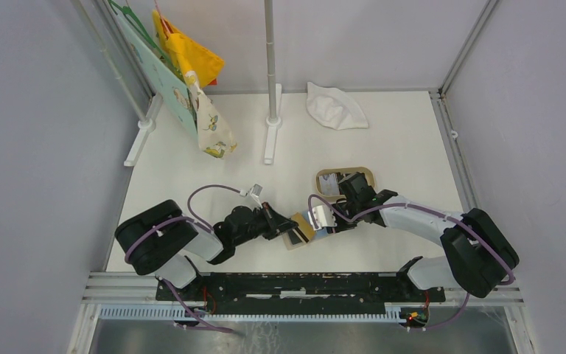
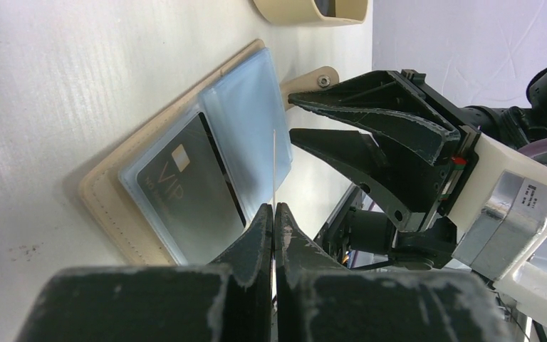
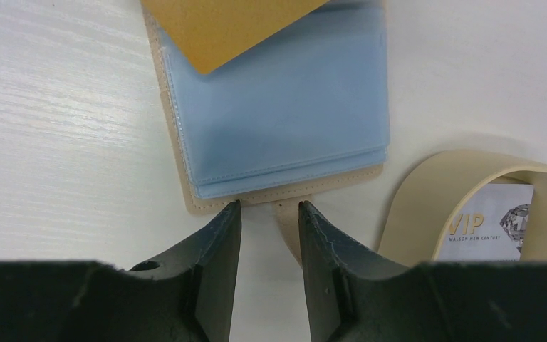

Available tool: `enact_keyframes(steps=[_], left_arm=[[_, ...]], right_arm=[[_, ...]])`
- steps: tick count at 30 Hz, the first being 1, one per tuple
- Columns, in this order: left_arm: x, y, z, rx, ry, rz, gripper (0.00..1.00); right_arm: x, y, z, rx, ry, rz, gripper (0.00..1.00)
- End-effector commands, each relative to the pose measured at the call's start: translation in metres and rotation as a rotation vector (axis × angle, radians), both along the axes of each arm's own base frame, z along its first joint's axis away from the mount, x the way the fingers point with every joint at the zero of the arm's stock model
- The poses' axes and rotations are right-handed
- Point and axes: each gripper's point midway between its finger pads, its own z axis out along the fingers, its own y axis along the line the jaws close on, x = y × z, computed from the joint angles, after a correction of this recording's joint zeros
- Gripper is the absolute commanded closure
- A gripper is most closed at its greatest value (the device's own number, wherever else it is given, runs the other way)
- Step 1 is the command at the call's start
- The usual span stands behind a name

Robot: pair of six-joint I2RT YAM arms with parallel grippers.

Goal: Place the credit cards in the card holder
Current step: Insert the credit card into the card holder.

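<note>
Beige folding card holder (image 3: 278, 121) lies open on the white tabletop (image 3: 57, 142), a black card (image 2: 192, 192) marked "VIP" in its blue pocket. Left hand (image 2: 274, 214) pinches a thin orange card (image 3: 221, 25) above it. Right hand (image 3: 267, 214), half open, straddles its tab (image 3: 287, 217). Beside it, a tan oval tray (image 3: 427, 192) holds a grey-white card (image 3: 484, 228) reading "VIP MALSON NEW CENTURY".

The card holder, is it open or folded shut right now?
Open. The card holder lies spread flat, light blue pockets facing up, a black card in one.
</note>
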Motion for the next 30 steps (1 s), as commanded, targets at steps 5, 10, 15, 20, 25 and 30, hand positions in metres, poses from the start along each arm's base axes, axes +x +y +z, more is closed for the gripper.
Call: enact_keyframes(steps=[5, 10, 15, 20, 25, 30], left_arm=[[0.006, 0.003, 0.000, -0.001, -0.010, 0.035, 0.98], [0.006, 0.003, -0.003, 0.002, -0.003, 0.035, 0.98], [0.008, 0.007, -0.005, 0.016, -0.003, 0.046, 0.98], [0.009, 0.010, -0.006, 0.041, -0.011, 0.054, 0.98], [0.012, 0.013, -0.004, 0.067, -0.024, 0.066, 0.98], [0.013, 0.014, -0.004, 0.088, -0.032, 0.066, 0.98]], right_arm=[[-0.014, -0.008, -0.011, -0.054, 0.076, -0.017, 0.58], [-0.014, -0.009, -0.012, -0.056, 0.079, -0.020, 0.58], [-0.014, -0.009, -0.013, -0.059, 0.080, -0.022, 0.58], [-0.014, -0.009, -0.013, -0.063, 0.082, -0.021, 0.59], [-0.014, -0.010, -0.014, -0.067, 0.083, -0.023, 0.58], [-0.015, -0.010, -0.015, -0.071, 0.087, -0.023, 0.58]])
